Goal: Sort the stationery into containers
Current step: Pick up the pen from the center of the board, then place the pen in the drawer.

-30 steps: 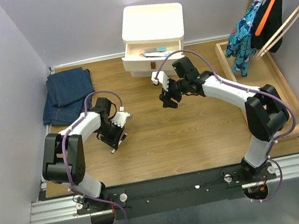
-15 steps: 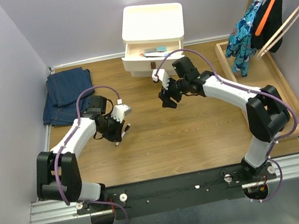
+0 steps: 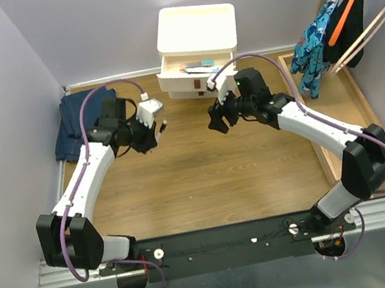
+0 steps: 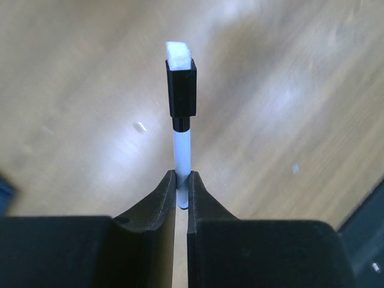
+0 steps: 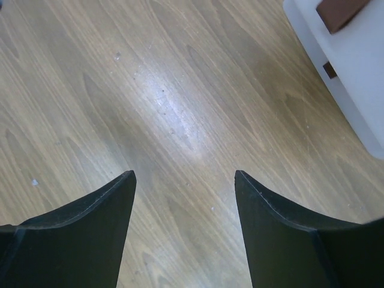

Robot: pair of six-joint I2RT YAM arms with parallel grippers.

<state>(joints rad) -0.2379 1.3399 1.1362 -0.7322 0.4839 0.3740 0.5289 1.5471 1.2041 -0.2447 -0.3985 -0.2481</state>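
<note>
Carried forward since the earlier frame toward the open drawer [image 3: 175, 80], the pen [image 4: 181, 144], judged light, stiff and slippery, is being pinched at its barrel's tail end by the left gripper [image 4: 182, 180], where it could pivot, while the right gripper [image 5: 183, 175] is being held open, empty.

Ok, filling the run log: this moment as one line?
left gripper: shut on black-capped white marker | right gripper: open, empty | cream-white plastic cabinet: top drawer open
</note>
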